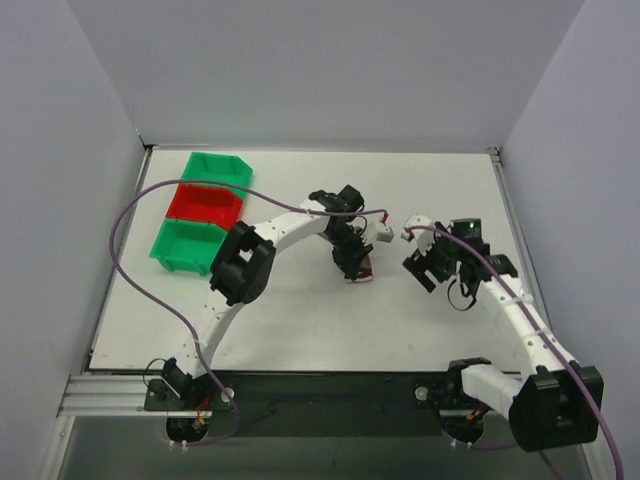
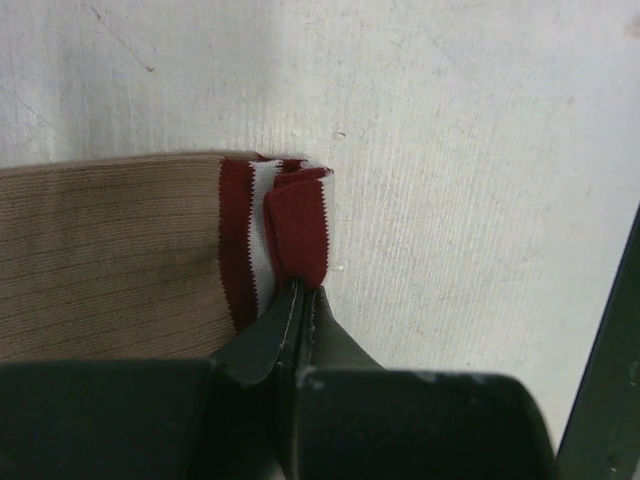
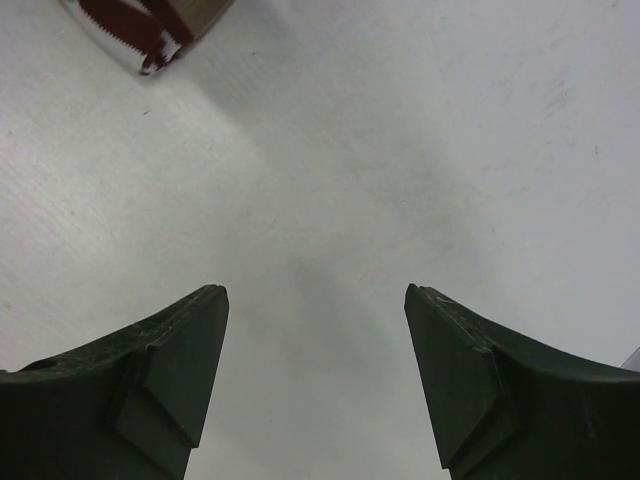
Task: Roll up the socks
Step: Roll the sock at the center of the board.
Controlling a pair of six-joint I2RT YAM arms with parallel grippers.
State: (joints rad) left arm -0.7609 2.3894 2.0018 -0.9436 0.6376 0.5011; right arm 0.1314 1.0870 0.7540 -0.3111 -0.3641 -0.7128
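sock [image 2: 110, 255] flat at table [image 1: 300, 330] centre, long axis 9-to-3 in left wrist view, cuff [image 2: 298, 235] toward 3. left gripper [image 2: 300, 292] angled down, clamped on cuff. right gripper [image 3: 312, 295] at sock's 3 o'clock, jaws wide, holding nothing.

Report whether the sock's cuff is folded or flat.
Folded over: the left wrist view shows the maroon cuff doubled back on its white stripes, pinched by the shut left gripper.

white table [image 1: 330, 325], tan sock [image 2: 100, 250], red bin [image 1: 205, 203] between green bins [image 1: 218, 170]
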